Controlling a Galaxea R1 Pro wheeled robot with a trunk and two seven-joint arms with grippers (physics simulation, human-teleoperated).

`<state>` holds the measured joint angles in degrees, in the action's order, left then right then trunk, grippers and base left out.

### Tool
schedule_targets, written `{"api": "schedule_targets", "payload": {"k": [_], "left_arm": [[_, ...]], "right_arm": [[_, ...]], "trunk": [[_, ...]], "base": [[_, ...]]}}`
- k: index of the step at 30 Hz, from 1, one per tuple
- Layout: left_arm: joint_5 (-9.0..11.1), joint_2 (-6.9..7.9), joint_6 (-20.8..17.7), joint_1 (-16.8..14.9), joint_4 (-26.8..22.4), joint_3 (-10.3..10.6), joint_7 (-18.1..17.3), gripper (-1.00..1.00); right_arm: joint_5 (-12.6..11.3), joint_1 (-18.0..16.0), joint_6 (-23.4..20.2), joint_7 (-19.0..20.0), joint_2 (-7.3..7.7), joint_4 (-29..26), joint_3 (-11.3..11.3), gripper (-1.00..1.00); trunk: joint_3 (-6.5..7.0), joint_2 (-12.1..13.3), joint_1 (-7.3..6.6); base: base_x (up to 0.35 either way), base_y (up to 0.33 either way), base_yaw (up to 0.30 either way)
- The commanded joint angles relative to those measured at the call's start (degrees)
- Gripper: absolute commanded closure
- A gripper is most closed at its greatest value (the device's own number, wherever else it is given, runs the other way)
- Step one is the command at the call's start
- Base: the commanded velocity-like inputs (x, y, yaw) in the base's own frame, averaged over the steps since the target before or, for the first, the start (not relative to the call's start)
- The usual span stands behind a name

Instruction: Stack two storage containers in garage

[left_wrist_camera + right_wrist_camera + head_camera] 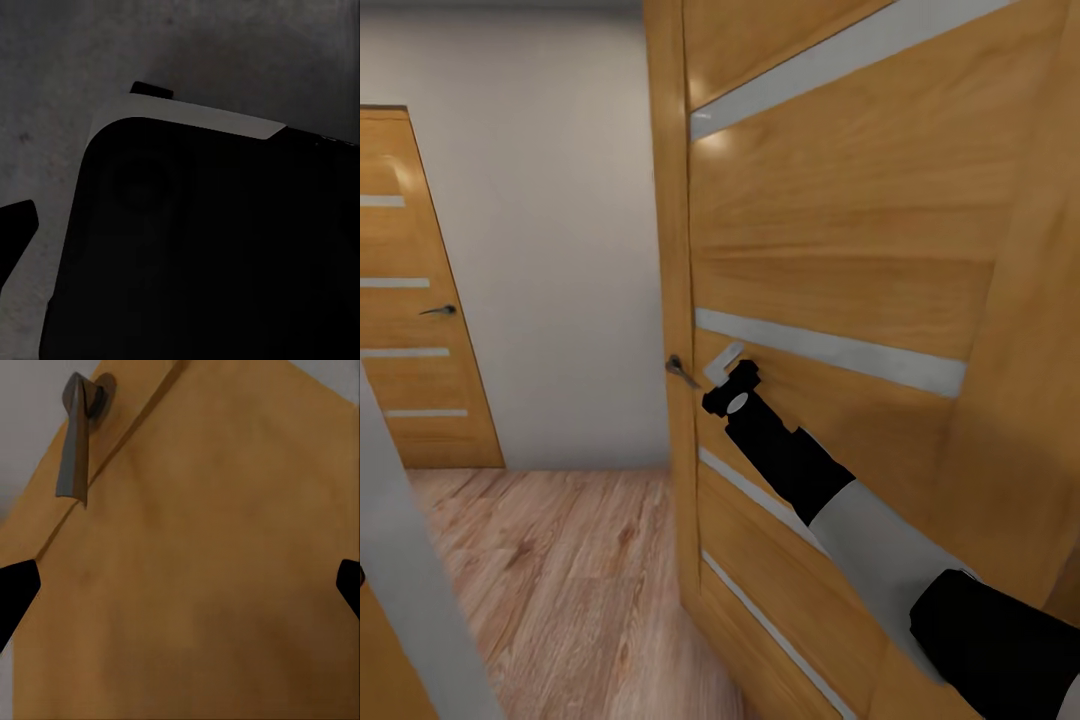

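Observation:
The two storage containers are out of view. My right gripper (728,382) is stretched out against a wooden door (840,230) with pale horizontal stripes, just right of its dark lever handle (682,372). In the right wrist view the door panel (210,555) is very close, the handle (75,442) lies off to one side, and the two fingertips (15,589) stand wide apart with nothing between them. My left gripper (180,225) faces a dark rounded part of my own body (202,247); one fingertip (15,225) shows at the frame's edge.
The door's edge (668,300) stands upright in the middle of the head view. Left of it lie light wood-plank flooring (560,580), a white wall (550,250) and a second, closed striped door (410,300). A grey slanted bar (410,570) crosses the lower left.

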<state>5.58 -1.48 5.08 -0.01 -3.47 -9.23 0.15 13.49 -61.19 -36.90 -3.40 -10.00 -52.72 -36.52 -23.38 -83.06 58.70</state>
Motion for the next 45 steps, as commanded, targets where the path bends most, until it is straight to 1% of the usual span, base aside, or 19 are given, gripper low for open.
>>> {"api": "schedule_targets", "payload": {"k": [1, 21, 37, 41, 45], "left_arm": [[0.6, -0.02, 0.1, 0.0, -0.1, 0.0, 0.0, -1.00], [0.6, 0.07, 0.1, 0.0, -0.1, 0.0, 0.0, -1.00], [0.6, 0.07, 0.1, 0.0, -0.1, 0.0, 0.0, -1.00], [0.6, 0.05, 0.1, 0.0, -0.1, 0.0, 0.0, -1.00], [0.6, 0.07, 0.1, 0.0, -0.1, 0.0, 0.0, -1.00]], "right_arm": [[0.9, -0.1, -0.4, -0.4, 0.00, 0.0, -0.1, -1.00], [0.7, -0.1, -0.4, -0.5, 0.00, 0.0, 0.0, -1.00], [1.2, -0.1, -0.4, -0.6, 0.00, 0.0, 0.0, -1.00], [0.4, -0.1, -0.4, -0.7, 0.00, 0.1, 0.1, -1.00], [0.3, -0.1, -0.5, -0.7, 0.00, 0.5, 0.1, -1.00]], "trunk": [[-0.06, 0.0, 0.03], [-0.06, 0.0, 0.03], [-0.06, 0.0, 0.03], [-0.06, 0.0, 0.03], [-0.06, 0.0, 0.03]], "base": [[0.244, 0.000, 0.000], [0.223, 0.000, 0.000], [0.020, 0.000, 0.000], [0.000, 0.000, 0.000], [0.000, 0.000, 0.088]]}}
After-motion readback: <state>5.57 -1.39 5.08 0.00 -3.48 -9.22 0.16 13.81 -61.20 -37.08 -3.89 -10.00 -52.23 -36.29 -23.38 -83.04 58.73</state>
